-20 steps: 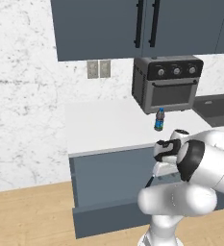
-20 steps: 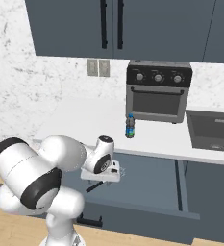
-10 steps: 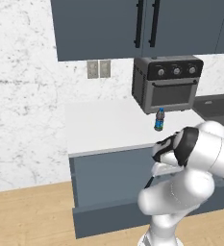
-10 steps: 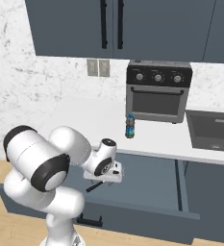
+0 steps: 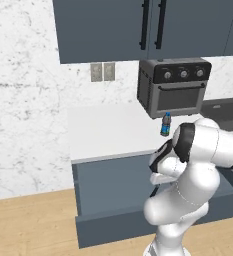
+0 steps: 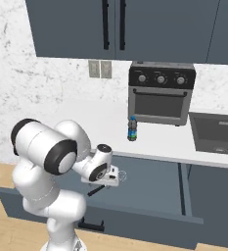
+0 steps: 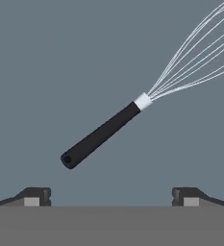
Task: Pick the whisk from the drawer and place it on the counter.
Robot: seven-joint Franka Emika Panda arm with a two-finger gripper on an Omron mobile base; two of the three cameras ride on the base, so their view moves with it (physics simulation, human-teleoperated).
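In the left base view the drawer (image 5: 113, 185) stands pulled out below the counter (image 5: 108, 131), its slate-blue front low toward the wood floor (image 5: 28, 225). On the wall above the counter sits a twin outlet (image 5: 102, 71), and upper cabinets (image 5: 138, 25) with black handles hang over it. Further right a dark toaster oven (image 5: 174, 86) stands at the back of the counter, with a small blue bottle (image 5: 165, 124) just in front of its lower left corner. The white arm (image 5: 198, 165) bends down into the drawer at the right, hiding part of its inside.

In the right base view the arm (image 6: 52, 162) fills the left, its wrist reaching low over the open drawer (image 6: 149, 188). The gripper (image 6: 105, 185) hangs above the drawer floor, and the whisk (image 6: 109, 180) lies there just under it, its wire head faint beside the hand. The bottle (image 6: 132, 129) stands on the counter (image 6: 154, 139) behind, the oven (image 6: 160, 93) just beyond it, and a dark sink (image 6: 216, 133) is set in at the far right.

In the hand view the two fingertips (image 7: 36, 196) stand wide apart with nothing between them. The whisk (image 7: 104, 133) lies flat on the grey drawer floor (image 7: 60, 57), dark handle toward the lower left, wire head fanning to the upper right, clear of both fingertips
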